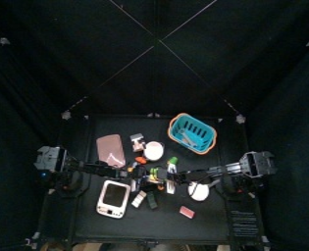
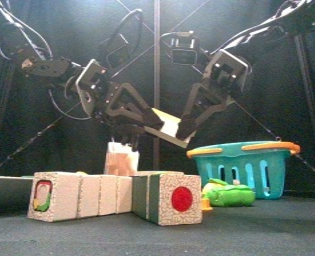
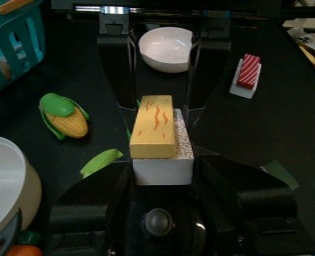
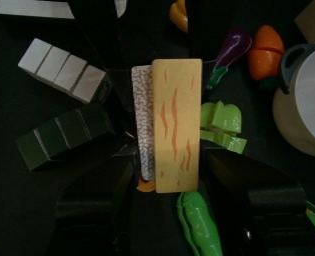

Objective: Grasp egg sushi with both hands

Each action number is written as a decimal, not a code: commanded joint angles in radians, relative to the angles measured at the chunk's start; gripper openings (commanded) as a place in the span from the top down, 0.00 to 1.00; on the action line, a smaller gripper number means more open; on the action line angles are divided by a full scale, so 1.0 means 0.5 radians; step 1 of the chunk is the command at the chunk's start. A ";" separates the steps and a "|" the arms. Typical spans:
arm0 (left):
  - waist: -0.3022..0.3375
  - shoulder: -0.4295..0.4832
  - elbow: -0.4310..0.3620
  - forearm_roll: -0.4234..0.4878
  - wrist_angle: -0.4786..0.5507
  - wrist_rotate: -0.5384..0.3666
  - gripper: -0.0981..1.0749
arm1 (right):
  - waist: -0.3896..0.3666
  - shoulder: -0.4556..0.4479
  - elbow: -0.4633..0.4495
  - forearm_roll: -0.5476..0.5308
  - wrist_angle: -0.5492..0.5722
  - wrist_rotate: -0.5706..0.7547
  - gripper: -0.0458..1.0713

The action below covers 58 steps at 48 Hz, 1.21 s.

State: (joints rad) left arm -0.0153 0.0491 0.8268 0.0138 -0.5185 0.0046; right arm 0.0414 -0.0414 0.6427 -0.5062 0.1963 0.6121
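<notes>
Both grippers, left and right, were clamped on the yellow-topped white-rice egg sushi block, lifted; task essentially done.

My left gripper and right gripper both clamp the egg sushi, a block of white rice topped with a yellow slab streaked orange. I hold it in the air above the table's middle, tilted in the front view, one gripper at each end.
</notes>
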 commanded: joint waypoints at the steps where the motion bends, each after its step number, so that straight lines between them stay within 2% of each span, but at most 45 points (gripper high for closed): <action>1: 0.006 -0.015 -0.049 0.000 -0.018 -0.003 0.30 | 0.003 -0.028 -0.037 0.009 -0.009 0.012 0.33; 15: -0.003 -0.018 -0.034 -0.003 -0.021 -0.006 0.34 | 0.009 -0.009 -0.055 0.037 -0.009 0.012 0.31; 35: 0.009 -0.049 -0.015 -0.003 -0.021 -0.006 0.34 | 0.009 -0.046 -0.037 0.092 -0.015 0.012 0.16; 58: 0.009 -0.052 -0.015 0.000 -0.021 -0.003 0.34 | 0.012 -0.071 -0.012 0.071 -0.009 -0.009 0.16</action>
State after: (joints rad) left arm -0.0123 0.0460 0.8299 0.0123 -0.5170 0.0015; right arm 0.0460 -0.0399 0.6458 -0.4679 0.1963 0.6090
